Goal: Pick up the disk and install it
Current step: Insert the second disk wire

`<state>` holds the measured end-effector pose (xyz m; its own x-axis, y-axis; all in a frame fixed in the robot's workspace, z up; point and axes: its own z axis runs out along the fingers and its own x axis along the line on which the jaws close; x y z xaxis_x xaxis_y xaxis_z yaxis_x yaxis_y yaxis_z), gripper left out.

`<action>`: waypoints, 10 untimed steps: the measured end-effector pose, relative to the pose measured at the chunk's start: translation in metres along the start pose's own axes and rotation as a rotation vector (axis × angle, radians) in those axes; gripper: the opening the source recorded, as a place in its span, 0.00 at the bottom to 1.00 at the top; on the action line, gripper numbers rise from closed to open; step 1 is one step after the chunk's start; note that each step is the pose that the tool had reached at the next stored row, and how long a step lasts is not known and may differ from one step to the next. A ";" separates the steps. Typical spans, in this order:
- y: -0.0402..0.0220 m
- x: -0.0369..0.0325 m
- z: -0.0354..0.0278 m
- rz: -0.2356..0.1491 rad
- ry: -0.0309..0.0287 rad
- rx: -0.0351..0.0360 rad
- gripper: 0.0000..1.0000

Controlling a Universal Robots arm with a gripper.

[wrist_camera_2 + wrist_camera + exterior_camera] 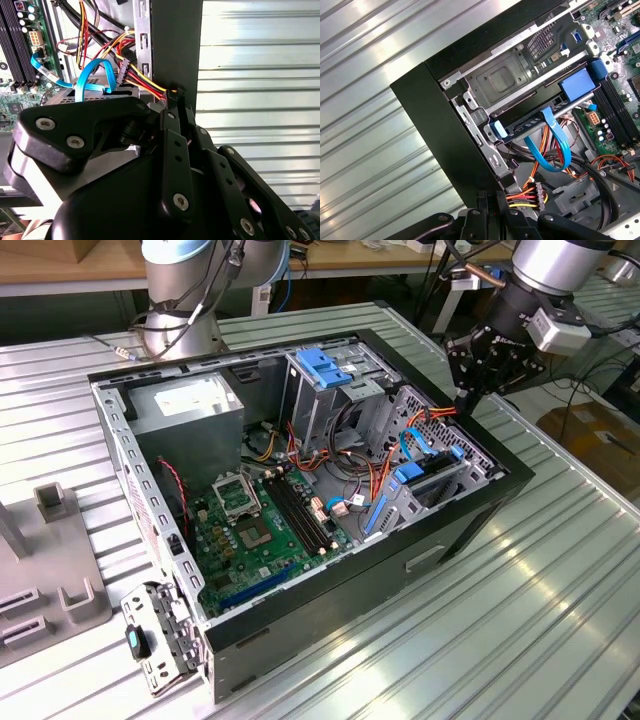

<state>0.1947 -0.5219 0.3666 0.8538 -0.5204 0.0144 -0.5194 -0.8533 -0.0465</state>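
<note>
- Open computer case (330, 570) lies on its side on the ribbed metal counter (520, 600), its black rim facing up.
- Claw (478, 375) hangs above the case corner at the exterior view's right, just over the rim. Power wires seem to sit between the fingers (175, 145) in the second wrist view; they stand close together, nearly meeting at the tips.
- Fingertips sit at a bundle of red, yellow and black power wires (525, 197) with a plug on the end. They seem to hold it.
- Disk (547, 95) seems to sit already in the drive bay at the case's right corner: in the first wrist view a thin metal edge shows between blue plastic end pieces, with a blue tab on its rail. Its label face is hidden, so I can't confirm more.
- Stamped grey metal plate (502, 80) lies just beside the disk, between it and the case wall.
- Looped blue flat cable (552, 150) runs from the disk area down toward the wires.
- Green mainboard (255, 530) fills the case floor, black memory slots running along its middle.
- Grey power box (190, 405) with a white label sits in the far corner, at the exterior view's left.
- Metal cage (325, 390) with a blue latch on top stands upright near the case middle.
- Grey fixture block (55, 585) rests on the counter at the exterior view's left, well apart from the case.
</note>
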 end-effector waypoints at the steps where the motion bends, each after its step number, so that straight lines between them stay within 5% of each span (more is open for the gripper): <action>1: 0.0000 0.0000 0.0000 0.000 0.0000 0.0000 0.21; 10: 0.0000 0.0000 0.0003 0.000 0.0000 -0.0001 0.16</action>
<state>0.1947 -0.5219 0.3663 0.8538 -0.5204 0.0145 -0.5194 -0.8533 -0.0464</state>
